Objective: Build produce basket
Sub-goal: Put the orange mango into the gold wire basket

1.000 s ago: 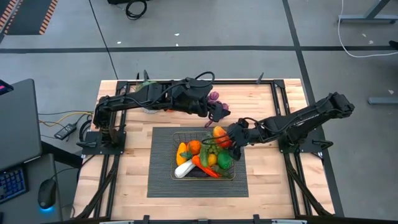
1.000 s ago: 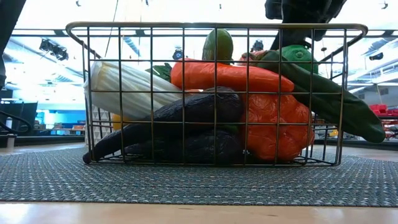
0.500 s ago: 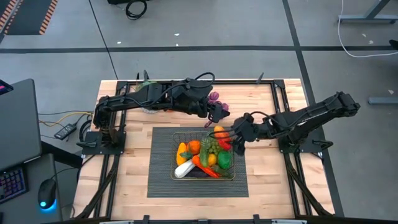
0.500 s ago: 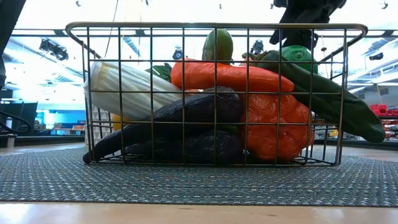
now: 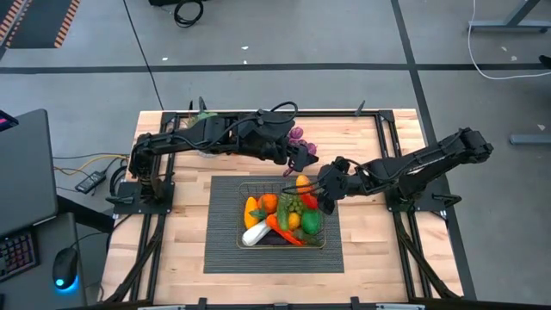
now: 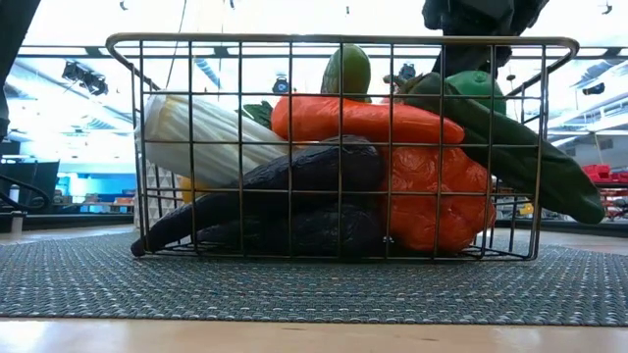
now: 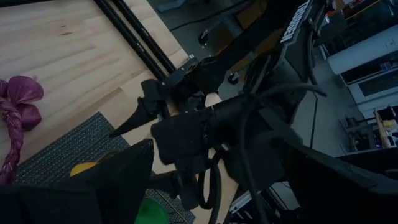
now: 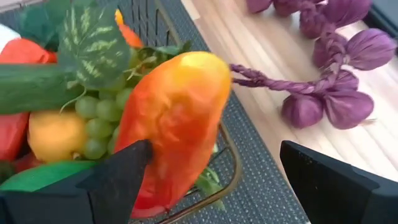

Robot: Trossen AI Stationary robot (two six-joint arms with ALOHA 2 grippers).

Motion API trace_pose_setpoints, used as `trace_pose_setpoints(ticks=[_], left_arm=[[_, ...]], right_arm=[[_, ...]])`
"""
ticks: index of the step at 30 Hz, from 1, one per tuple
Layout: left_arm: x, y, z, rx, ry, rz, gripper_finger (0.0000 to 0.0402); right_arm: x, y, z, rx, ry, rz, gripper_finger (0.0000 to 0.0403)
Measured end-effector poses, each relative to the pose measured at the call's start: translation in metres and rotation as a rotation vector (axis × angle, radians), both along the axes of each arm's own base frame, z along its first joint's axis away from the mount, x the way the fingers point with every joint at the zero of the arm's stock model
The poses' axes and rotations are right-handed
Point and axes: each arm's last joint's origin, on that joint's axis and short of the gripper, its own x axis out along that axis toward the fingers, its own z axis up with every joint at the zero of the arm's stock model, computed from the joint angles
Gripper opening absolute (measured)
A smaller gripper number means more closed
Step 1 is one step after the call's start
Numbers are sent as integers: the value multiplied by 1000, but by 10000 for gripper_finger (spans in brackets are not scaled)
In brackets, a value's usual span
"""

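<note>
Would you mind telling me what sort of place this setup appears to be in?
Probably a robotics lab or workshop: a wooden table on a bare grey floor, cables trailing across it, and a laptop alongside.

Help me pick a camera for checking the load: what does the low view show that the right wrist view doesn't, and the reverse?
Only the low view shows the dark eggplant stacked behind the basket mesh. Only the right wrist view shows the orange-yellow pepper, green grapes and purple braided bunch on the table outside. Both show the cucumber.
</note>
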Motion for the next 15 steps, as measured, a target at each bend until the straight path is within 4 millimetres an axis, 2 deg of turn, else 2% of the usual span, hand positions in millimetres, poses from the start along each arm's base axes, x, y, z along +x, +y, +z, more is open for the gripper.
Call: trace_pose_setpoints(ticks=[15], left_arm=[[0,-1,-1,1,10,-4,353]], right_arm=[[6,4,-13,67,56,-7,374]])
